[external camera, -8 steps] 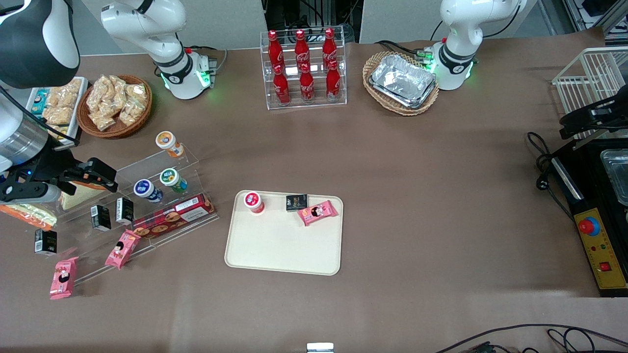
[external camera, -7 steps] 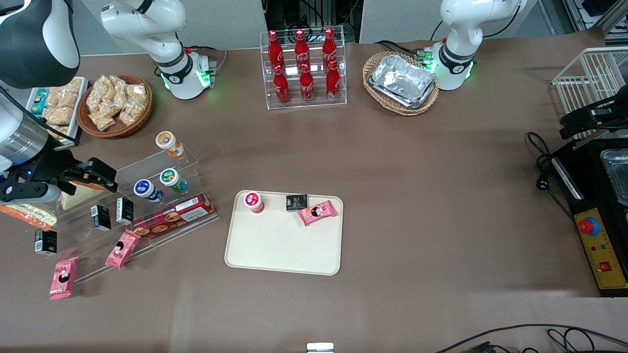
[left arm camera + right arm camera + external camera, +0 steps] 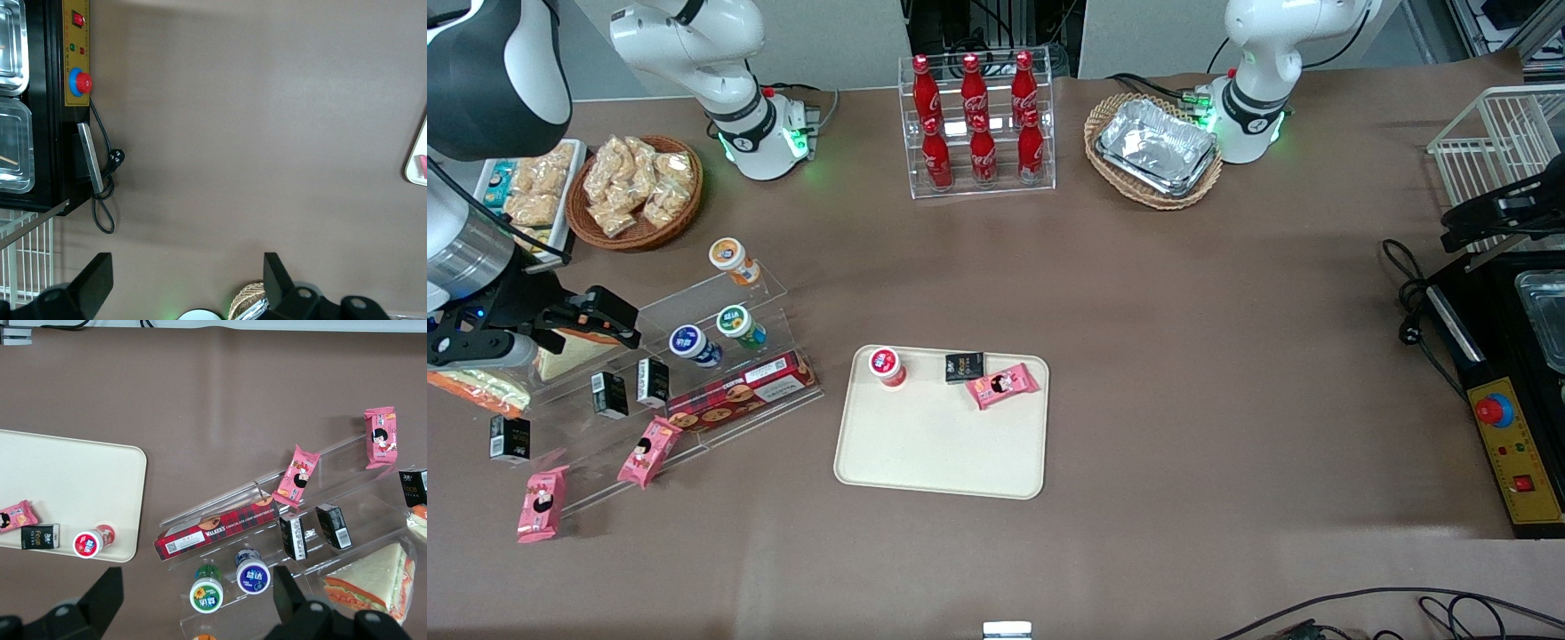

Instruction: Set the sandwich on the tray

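Two sandwiches lie at the working arm's end of the desk (image 3: 1183, 311), and only one is wanted. It is the long clear-wrapped sandwich (image 3: 473, 391), flat on the desk with its orange and green filling along the edge, partly covered by the arm above it. In the right wrist view just its end shows (image 3: 417, 520). Next comes the hand (image 3: 609, 322), hovering above the triangular wedge sandwich (image 3: 574, 351) and the upper steps of the clear acrylic stand (image 3: 694, 373), farther from the front camera than the long sandwich. The wrist view shows its fingers (image 3: 107, 587) spread wide apart with nothing between them. Farther along, well apart from all this, the cream tray (image 3: 938, 453) carries a red-lidded cup (image 3: 887, 366), a black packet (image 3: 964, 366) and a pink packet (image 3: 1003, 385) along its edge farthest from the camera, with the rest of its floor bare. I judge the sandwich light and soft, easily crushed, its film likely slick. The safest hold is probably across its narrow width near mid-length with a gentle squeeze, so neither end sags. The hand must first come off the wedge and line up over the long one.
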### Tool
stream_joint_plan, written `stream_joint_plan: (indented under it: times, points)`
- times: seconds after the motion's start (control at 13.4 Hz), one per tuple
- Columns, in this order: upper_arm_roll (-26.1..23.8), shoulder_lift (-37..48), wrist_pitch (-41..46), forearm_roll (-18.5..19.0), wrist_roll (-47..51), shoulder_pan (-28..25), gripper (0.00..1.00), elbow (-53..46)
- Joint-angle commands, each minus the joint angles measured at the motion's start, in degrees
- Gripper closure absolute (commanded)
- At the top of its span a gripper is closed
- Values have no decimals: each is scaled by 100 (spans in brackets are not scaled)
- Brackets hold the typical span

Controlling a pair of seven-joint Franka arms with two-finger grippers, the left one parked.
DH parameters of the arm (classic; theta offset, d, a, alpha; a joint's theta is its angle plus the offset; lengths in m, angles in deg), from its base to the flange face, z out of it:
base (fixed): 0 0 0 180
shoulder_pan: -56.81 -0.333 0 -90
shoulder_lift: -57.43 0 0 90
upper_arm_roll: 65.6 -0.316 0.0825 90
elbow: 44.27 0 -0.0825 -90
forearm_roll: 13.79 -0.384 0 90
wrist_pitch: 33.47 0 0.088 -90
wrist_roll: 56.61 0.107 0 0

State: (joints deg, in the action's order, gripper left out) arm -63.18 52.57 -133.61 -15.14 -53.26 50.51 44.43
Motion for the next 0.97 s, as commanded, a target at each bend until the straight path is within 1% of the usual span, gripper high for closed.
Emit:
stream_joint_plan:
  times: [0.0, 0.3, 0.52, 0.6, 0.75, 0.9]
  points:
    - [30, -25, 126, -23, -194, 32, 0, -54]
    - [92, -25, 126, -23, -834, 225, 0, -63]
    - [355, -68, 109, -50, -1791, 366, 0, -63]
    - [347, -77, 109, -76, -2038, 584, 0, -63]
    - [364, -77, 126, -50, -2565, 682, 0, -63]
    - [373, -86, 135, -41, -3215, 901, 0, -54]
